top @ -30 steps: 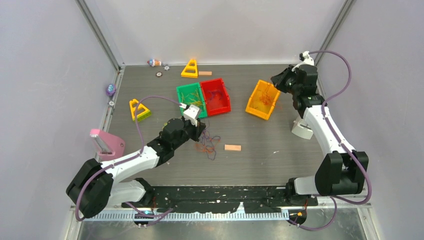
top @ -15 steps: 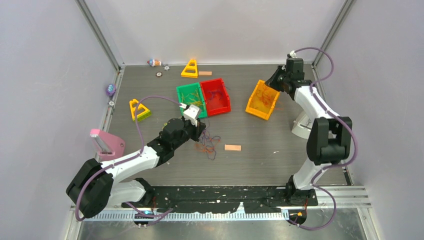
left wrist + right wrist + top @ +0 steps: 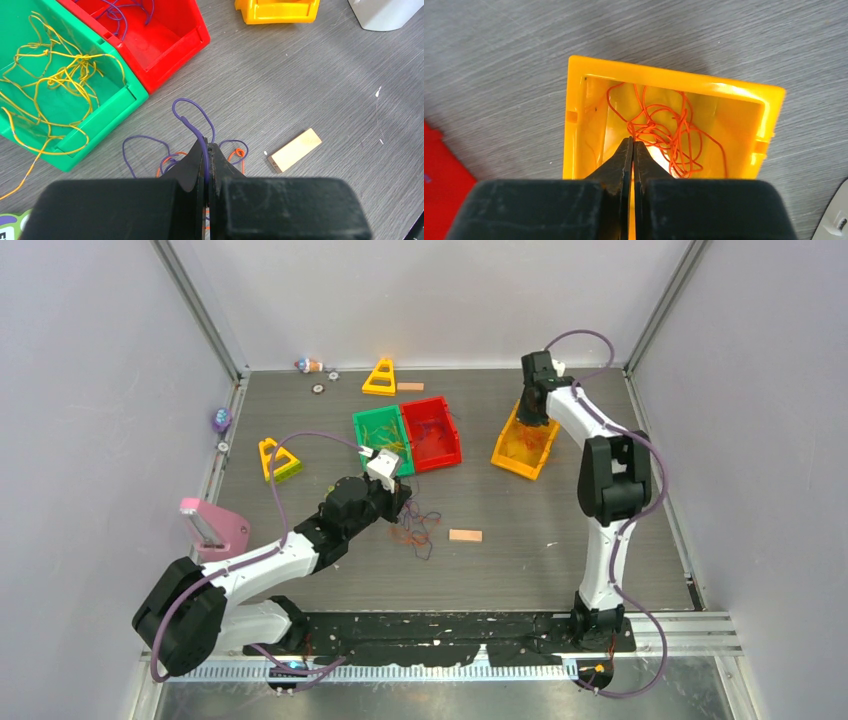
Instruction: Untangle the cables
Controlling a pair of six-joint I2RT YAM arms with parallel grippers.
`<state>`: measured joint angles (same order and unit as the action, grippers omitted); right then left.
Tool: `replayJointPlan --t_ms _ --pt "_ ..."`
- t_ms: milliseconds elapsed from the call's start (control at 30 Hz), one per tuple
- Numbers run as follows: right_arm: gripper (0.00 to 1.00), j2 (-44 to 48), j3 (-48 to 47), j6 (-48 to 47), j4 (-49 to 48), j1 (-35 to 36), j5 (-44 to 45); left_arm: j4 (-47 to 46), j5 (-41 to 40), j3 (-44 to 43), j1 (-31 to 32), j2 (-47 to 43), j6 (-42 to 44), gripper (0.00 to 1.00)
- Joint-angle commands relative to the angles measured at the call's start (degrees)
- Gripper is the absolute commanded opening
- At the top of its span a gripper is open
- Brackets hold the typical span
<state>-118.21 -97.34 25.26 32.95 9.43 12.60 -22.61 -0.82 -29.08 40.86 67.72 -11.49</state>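
Observation:
My left gripper (image 3: 208,146) is shut on a purple cable (image 3: 197,131) that rises from a small tangle of purple and orange cables (image 3: 415,525) on the table. In the top view the left gripper (image 3: 398,502) sits just left of that tangle. My right gripper (image 3: 632,141) is empty, above the heap of orange cables (image 3: 664,130) in the yellow bin (image 3: 674,80). It hovers over that bin (image 3: 500,445). Yellow cables (image 3: 60,80) lie in the green bin (image 3: 100,125). Purple cables (image 3: 120,12) lie in the red bin (image 3: 175,45).
A wooden block (image 3: 465,535) lies right of the tangle. A white stand (image 3: 603,500) is at the right. Two yellow triangles (image 3: 380,378) (image 3: 277,460), a pink object (image 3: 215,525) and small toys (image 3: 310,365) sit at the left and back.
The right arm has swung left from the far right corner, and its gripper is now over the yellow bin. The left arm has stayed put.

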Motion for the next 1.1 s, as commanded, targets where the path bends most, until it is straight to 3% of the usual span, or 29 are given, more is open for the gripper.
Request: replayJointPlan --t_ms 0,100,167,500,767,967,1067 --pt "0.12 -2.53 -6.27 -2.57 5.69 1.49 5.56 -3.55 0.2 0.06 0.03 -0.59 0.76 0.0" --pt "0.46 -1.99 -8.2 -3.63 8.56 1.62 3.02 -3.49 0.22 0.0 0.01 -0.49 0.85 0.0" --pt "0.55 1.0 -7.75 -3.96 8.86 1.64 2.66 -3.56 0.29 -0.03 0.0 -0.55 0.85 0.0" --pt "0.75 17.82 4.13 -5.53 9.72 -0.36 1.47 -3.08 0.58 -0.28 0.03 -1.0 0.43 0.0" --pt "0.77 27.34 21.64 -4.04 0.76 -6.16 -4.2 -3.19 2.04 -0.07 0.02 -1.28 0.43 0.0" --pt "0.67 26.7 26.2 -2.72 -3.99 -7.15 -7.77 -3.21 1.9 0.04 0.02 -1.38 0.58 0.0" --pt "0.57 25.43 27.22 -2.28 -5.87 -7.16 -9.65 -3.23 1.55 0.14 0.02 -1.57 0.68 0.0"
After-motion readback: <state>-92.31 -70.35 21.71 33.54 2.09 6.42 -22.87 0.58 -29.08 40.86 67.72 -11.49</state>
